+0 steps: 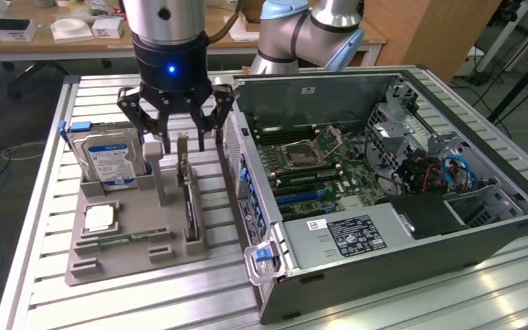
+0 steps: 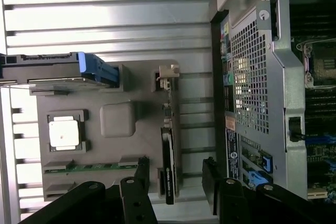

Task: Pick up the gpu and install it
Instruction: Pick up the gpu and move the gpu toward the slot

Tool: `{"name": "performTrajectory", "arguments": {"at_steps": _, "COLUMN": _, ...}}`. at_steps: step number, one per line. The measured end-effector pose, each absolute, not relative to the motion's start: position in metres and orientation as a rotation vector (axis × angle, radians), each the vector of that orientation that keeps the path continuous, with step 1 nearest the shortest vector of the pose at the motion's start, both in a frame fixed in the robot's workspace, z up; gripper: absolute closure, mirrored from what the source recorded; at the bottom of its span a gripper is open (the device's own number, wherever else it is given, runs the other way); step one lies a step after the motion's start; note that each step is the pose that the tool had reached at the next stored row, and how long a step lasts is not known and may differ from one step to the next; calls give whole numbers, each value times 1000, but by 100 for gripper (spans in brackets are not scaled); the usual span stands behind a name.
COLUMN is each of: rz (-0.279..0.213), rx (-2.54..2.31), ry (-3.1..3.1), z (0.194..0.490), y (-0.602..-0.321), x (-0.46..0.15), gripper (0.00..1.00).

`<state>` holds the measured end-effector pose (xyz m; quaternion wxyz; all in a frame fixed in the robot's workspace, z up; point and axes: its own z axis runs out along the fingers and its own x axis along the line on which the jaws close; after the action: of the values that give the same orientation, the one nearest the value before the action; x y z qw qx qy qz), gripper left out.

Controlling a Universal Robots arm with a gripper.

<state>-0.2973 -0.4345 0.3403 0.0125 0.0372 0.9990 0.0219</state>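
Black pincer (image 1: 183,139): spread wide | arm: upright, pointing straight down | over gpu (image 1: 190,206) standing edgewise in grey tray (image 1: 126,267)

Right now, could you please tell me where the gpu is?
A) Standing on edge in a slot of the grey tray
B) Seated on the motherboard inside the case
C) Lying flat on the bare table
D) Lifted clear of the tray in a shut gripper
A: the gpu stands on edge in the grey tray beside the computer case, with the open gripper above it, a finger on either side.
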Motion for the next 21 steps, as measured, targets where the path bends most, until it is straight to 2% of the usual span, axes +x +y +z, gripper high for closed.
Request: {"name": "performTrajectory", "arguments": {"at_steps": 21, "rz": 68, "rx": 116, "ry": 3114, "z": 333, "y": -437, "x": -302, "gripper": 47}}
